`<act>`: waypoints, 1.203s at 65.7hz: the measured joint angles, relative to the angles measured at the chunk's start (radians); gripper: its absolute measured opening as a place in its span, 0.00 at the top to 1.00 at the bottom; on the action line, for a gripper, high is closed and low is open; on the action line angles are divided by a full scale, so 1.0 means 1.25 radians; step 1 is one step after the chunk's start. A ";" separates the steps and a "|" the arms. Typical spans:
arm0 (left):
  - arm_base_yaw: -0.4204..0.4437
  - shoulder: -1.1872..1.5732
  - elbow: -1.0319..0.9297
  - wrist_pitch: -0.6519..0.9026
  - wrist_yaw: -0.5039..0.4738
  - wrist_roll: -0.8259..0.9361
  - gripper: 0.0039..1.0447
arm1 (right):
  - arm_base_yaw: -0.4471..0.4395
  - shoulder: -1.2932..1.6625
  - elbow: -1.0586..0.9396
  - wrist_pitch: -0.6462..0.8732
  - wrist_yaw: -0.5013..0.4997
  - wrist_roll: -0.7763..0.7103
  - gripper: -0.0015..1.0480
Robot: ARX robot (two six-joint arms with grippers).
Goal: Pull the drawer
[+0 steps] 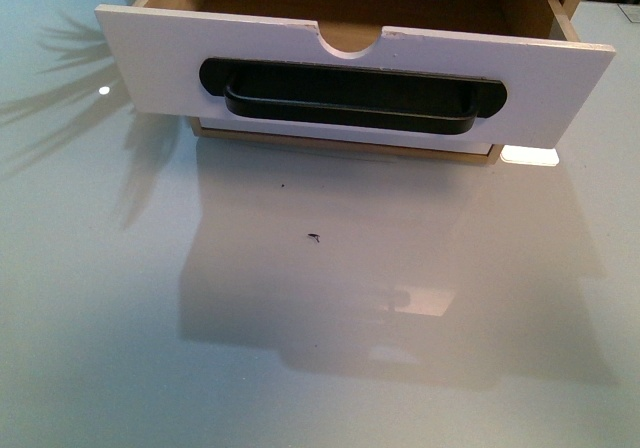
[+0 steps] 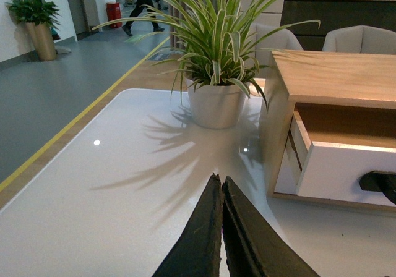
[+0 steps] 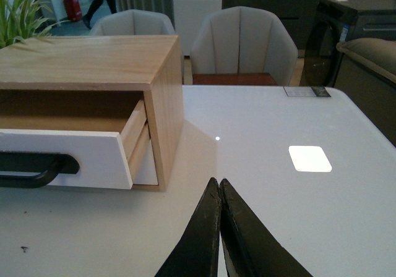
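The drawer [image 1: 150, 63] stands pulled out of its light wood cabinet [image 2: 334, 73], its white front facing me with a long black bar handle [image 1: 350, 103] in a dark oval recess and a semicircular notch in the top edge. Its inside looks empty. The same drawer [image 3: 80, 150] shows from its right side, and the drawer [image 2: 343, 169] from its left. My left gripper [image 2: 220, 179] is shut on nothing, over the table left of the cabinet. My right gripper [image 3: 218, 182] is shut and empty, right of the cabinet. Neither touches the drawer, and neither arm shows in the front view.
A potted spider plant [image 2: 216, 101] stands on the white table [image 1: 300, 348] left of the cabinet. A plain white drawer front [image 3: 147, 166] sits under the open drawer. Grey armchairs [image 3: 241, 42] stand beyond the table's far edge. A dark speck [image 1: 314, 236] lies before the drawer.
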 joint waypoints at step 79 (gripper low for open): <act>0.000 -0.187 -0.026 -0.155 0.000 -0.001 0.20 | -0.001 -0.042 -0.025 0.004 0.002 0.000 0.24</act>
